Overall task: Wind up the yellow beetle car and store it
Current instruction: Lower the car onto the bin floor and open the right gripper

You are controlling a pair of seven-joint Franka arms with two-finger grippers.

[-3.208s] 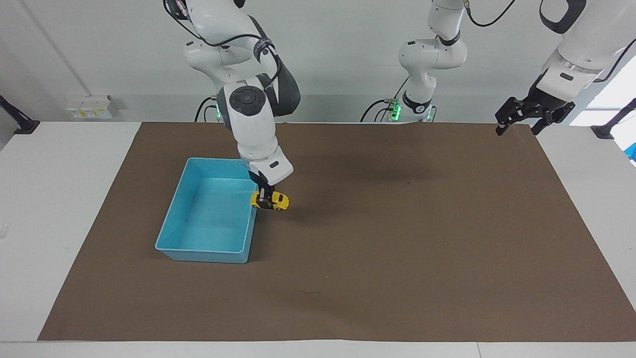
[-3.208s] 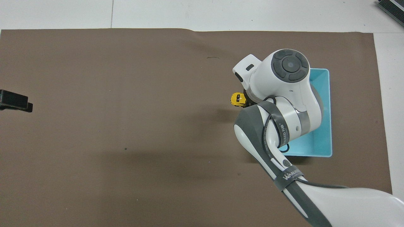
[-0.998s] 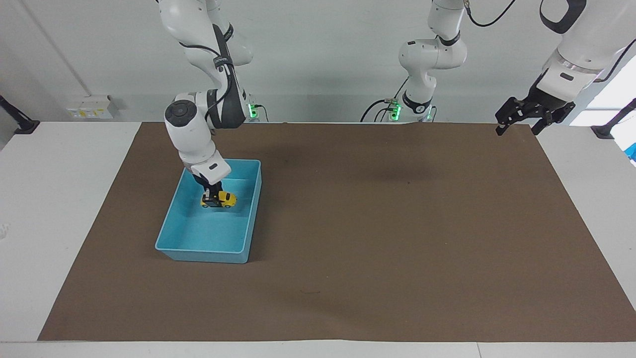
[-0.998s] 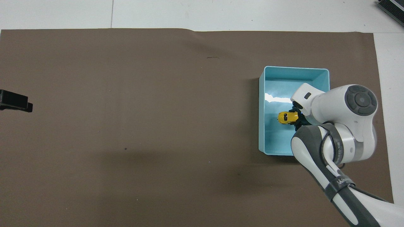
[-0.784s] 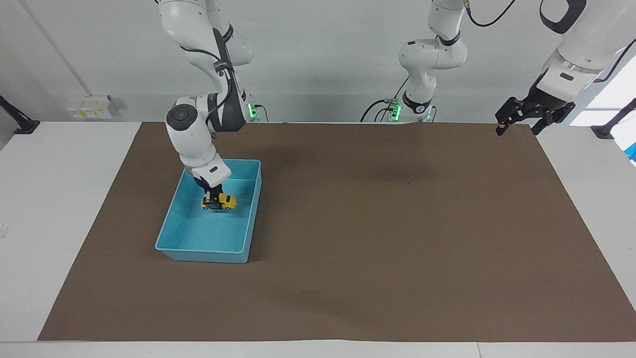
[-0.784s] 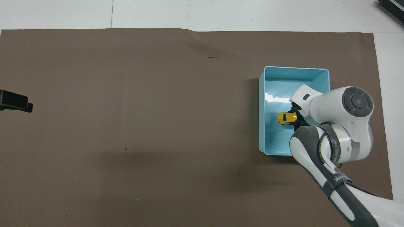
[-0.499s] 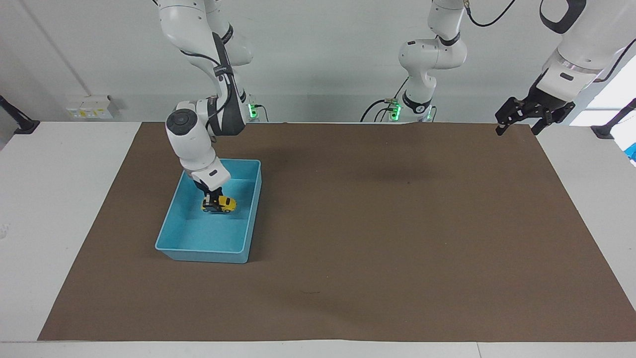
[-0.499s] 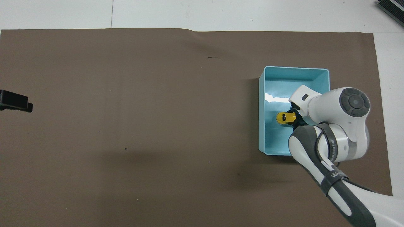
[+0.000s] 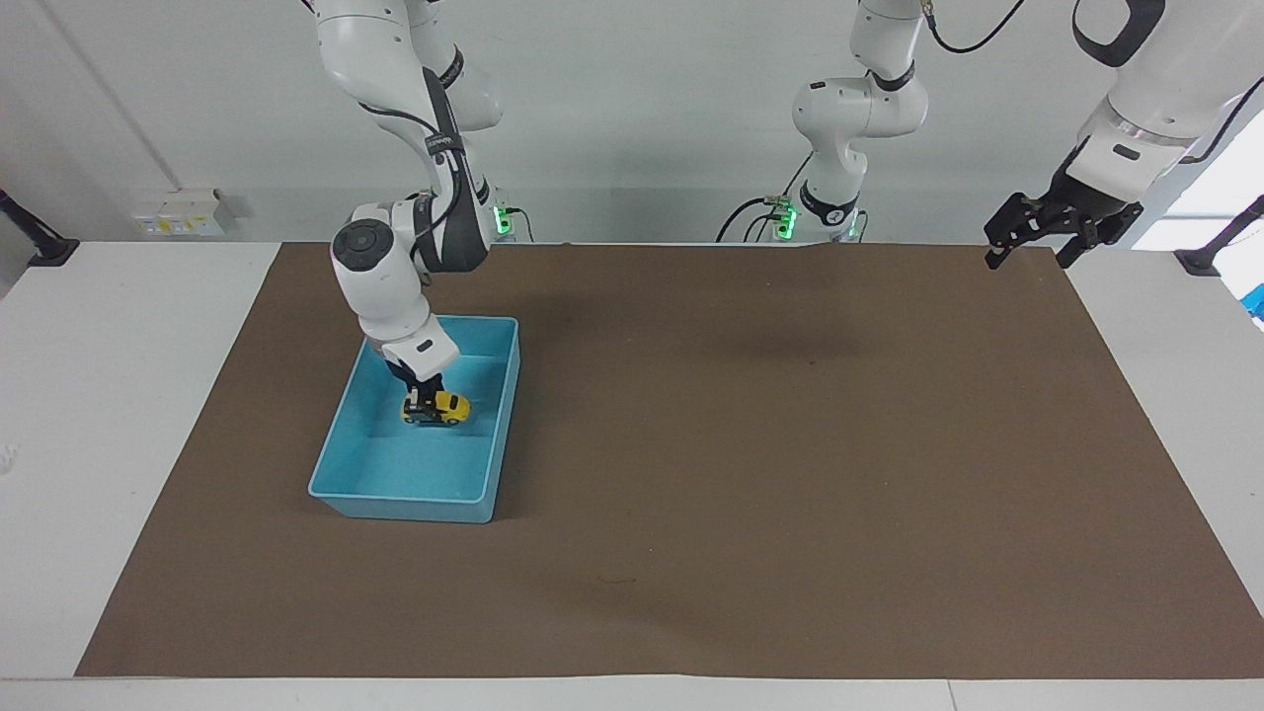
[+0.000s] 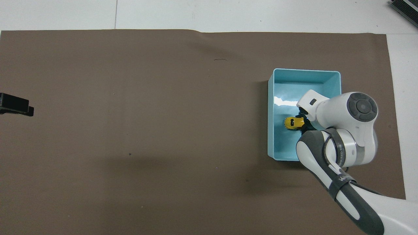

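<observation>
Fingers of my right gripper point(image 9: 426, 404) were clamped on the yellow beetle car point(image 9: 441, 406), pinching it across its body from above. The landmark for all placements below was the light blue bin point(image 9: 341, 456).

Right gripper: reached down inside the bin, below the level of its rim, over the half of the bin floor nearer to the robots. In the overhead view the right gripper point(image 10: 302, 123) was mostly covered by my own wrist, and only the dark fingertips showed beside the car.

Car: the yellow beetle car point(image 10: 294, 122) was inside the bin, upright, wheels down, its length lying across the bin's short direction. It sat low over the bin floor; whether the wheels touched the floor I could not tell. It was apart from all four bin walls.

Bin: the light blue bin point(image 10: 270, 111) stood on the brown mat point(image 9: 790, 474), toward the right arm's end of the table.

Left gripper point(image 9: 1032, 237): fingers spread wide, holding nothing. It waited in the air well apart from the bin, over the middle of the mat's side at the left arm's end of the table. In the overhead view only the dark tip of the left gripper point(image 10: 14, 105) showed.
</observation>
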